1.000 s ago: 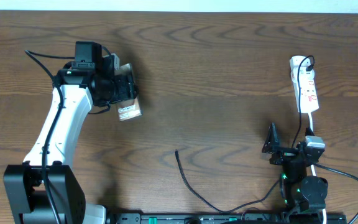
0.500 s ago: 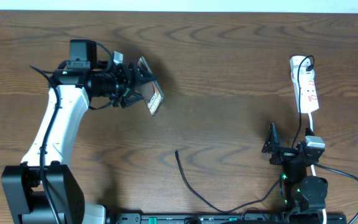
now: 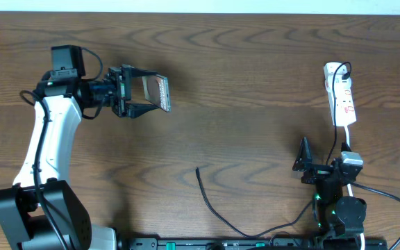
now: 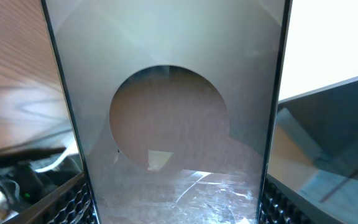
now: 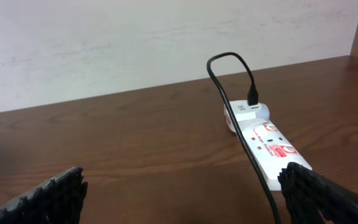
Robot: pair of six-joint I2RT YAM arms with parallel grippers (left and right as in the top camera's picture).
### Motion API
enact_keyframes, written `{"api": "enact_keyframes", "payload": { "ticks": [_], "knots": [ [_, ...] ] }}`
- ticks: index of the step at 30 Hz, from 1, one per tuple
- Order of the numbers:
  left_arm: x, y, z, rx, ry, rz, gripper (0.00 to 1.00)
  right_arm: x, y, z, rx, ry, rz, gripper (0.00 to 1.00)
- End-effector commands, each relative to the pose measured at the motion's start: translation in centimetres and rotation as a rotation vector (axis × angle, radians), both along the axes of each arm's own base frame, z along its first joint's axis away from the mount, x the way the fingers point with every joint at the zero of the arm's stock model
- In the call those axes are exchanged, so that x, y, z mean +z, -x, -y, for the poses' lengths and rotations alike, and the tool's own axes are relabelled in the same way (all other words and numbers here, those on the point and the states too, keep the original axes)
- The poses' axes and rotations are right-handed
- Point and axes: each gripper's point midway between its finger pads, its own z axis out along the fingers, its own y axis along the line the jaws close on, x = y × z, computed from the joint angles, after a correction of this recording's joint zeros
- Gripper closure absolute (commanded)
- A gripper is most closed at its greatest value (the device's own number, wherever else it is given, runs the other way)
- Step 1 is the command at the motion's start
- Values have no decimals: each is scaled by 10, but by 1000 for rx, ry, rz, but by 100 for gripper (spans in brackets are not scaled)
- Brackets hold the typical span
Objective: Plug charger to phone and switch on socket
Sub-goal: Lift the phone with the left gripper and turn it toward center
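On the brown table (image 3: 255, 104), the left tool (image 3: 146, 91) clamps the phone (image 3: 162, 94) at far left. The right tool (image 5: 182, 196) stands apart at near right, with the white socket (image 3: 341, 101) beyond it. The charger (image 3: 210, 201) lies near centre.

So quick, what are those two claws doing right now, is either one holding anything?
Left gripper: closed on the phone, gripping it by its edges.
Right gripper: open, holding nothing.
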Motion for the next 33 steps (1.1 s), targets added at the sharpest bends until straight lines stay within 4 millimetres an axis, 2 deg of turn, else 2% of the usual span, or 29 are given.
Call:
{"api": "enact_keyframes", "payload": {
  "ticks": [1,22,33],
  "knots": [
    [25,7,2,-12,101,2,93,0,0,1,-5,15,1,1],
    [26,6,-1,10,120,-39,93,0,0,1,-5,15,1,1],
    [26,6,-1,-2,107,-1,92,0,0,1,-5,15,1,1]
  ]
}}
